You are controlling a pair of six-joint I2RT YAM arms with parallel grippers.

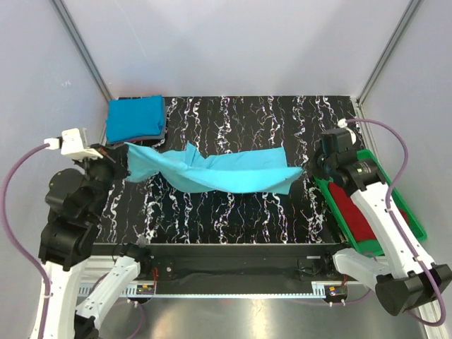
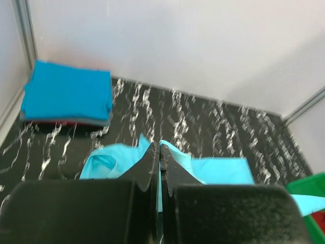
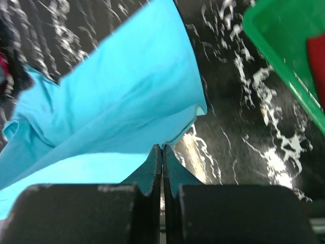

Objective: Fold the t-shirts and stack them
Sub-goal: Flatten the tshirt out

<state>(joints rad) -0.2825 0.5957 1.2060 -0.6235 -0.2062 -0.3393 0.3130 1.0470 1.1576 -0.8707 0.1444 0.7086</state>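
A light turquoise t-shirt (image 1: 219, 173) is stretched across the middle of the overhead frame, above the black marbled bench (image 1: 233, 212). Its left end is pinched in the clenched left end effector (image 1: 121, 161) and its right end in the clenched right end effector (image 1: 307, 169). In each wrist view the jaws are pressed together on thin cloth.

The shirt's long axis runs from left to right of the frame, set slightly lower at the right, and the middle sags. Whether the sag touches the bench cannot be told.

A folded stack (image 1: 135, 119), deeper blue on top, is seen at the upper left. A dark red t-shirt (image 1: 353, 212) is lying in a green tray (image 1: 415, 224) at the right edge.

For a clean fold, even tension is judged necessary while the cloth is lowered flat. Twist and wrinkles should be drawn out before either grip is released.
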